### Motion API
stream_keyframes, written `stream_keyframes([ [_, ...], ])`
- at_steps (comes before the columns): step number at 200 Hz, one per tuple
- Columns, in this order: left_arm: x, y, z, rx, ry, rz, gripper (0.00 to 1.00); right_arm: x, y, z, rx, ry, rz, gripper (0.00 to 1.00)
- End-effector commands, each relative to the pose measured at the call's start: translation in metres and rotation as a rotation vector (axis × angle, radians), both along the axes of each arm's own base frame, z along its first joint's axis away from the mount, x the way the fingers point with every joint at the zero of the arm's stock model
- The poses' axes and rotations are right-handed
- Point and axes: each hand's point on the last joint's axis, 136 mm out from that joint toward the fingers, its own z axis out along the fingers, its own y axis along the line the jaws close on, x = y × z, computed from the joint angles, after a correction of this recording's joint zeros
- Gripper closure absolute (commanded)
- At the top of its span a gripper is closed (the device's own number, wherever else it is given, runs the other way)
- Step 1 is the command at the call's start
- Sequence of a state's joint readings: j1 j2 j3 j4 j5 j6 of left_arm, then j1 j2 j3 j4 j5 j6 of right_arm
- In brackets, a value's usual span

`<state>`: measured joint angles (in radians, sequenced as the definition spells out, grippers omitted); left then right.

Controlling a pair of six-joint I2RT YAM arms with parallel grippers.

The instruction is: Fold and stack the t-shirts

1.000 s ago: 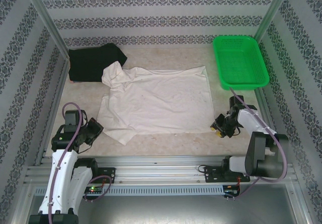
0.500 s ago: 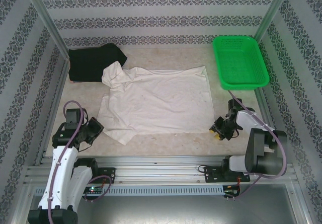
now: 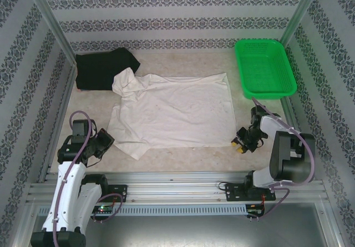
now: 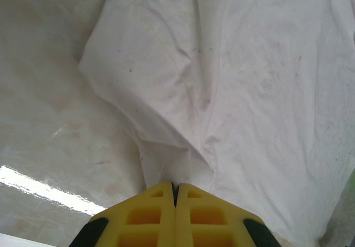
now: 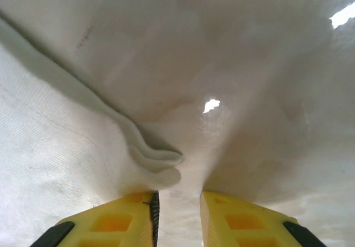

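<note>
- We see the cream t-shirt (image 3: 177, 111) spread nearly flat across the middle of the table (image 3: 188, 159), with its faint stains facing up and its long edges running left to right.
- Its far left sleeve is bunched up and lies over the near edge of the black t-shirt (image 3: 100, 69), which sits in a loose heap in the far left corner.
- A green mesh basket (image 3: 263, 95) stands in the far right corner, well apart from both shirts.
- From above, the left gripper (image 3: 104, 142) is raised above the near left edge of the cream shirt, where the cloth folds down into a point.
- In the left wrist view its yellow fingers (image 4: 150, 213) are pressed tightly together, and the creases of the cream shirt (image 4: 238, 91) run on below the tips, so we read it as empty above the shirt's edge (the cloth right at the tips is thin and hard to make out).
- From above, the right gripper (image 3: 239, 144) is at the near right corner of the cream shirt, down at table level.
- In the right wrist view the right gripper (image 5: 177, 198) has its two yellow fingers (image 5: 111, 219) a narrow gap apart, with nothing clamped between them.
- The doubled hem of the cream shirt (image 5: 158, 166) curls just ahead of the finger seen on the left of that view, and the rest of the cloth spreads away beyond it.
</note>
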<state>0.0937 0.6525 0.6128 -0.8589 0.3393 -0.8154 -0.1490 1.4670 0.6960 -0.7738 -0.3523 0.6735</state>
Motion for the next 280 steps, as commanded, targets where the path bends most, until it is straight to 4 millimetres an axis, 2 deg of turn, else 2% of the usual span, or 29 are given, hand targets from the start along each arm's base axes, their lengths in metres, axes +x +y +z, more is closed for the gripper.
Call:
stream_keyframes([
  [1, 0.008, 0.002, 0.015, 0.02, -0.066, -0.012, 1.0, 0.058, -0.017, 0.007, -0.065, -0.19, -0.019, 0.74],
  [29, 0.008, 0.003, 0.015, 0.022, -0.067, -0.012, 1.0, 0.063, -0.018, 0.01, -0.068, -0.196, -0.01, 0.78],
  [105, 0.01, 0.002, 0.013, 0.014, -0.07, -0.006, 1.0, 0.069, -0.015, 0.012, -0.045, -0.2, -0.004, 0.77],
  [173, 0.011, 0.001, 0.013, 0.01, -0.077, -0.013, 1.0, 0.032, -0.011, 0.022, -0.047, -0.153, 0.013, 0.76],
  [197, 0.013, 0.0, 0.014, 0.008, -0.082, -0.017, 1.0, 0.026, -0.014, 0.026, -0.062, -0.156, 0.018, 0.75],
  [280, 0.02, 0.0, 0.016, 0.009, -0.093, -0.032, 1.0, 0.014, -0.003, 0.01, -0.002, -0.122, -0.007, 0.73],
])
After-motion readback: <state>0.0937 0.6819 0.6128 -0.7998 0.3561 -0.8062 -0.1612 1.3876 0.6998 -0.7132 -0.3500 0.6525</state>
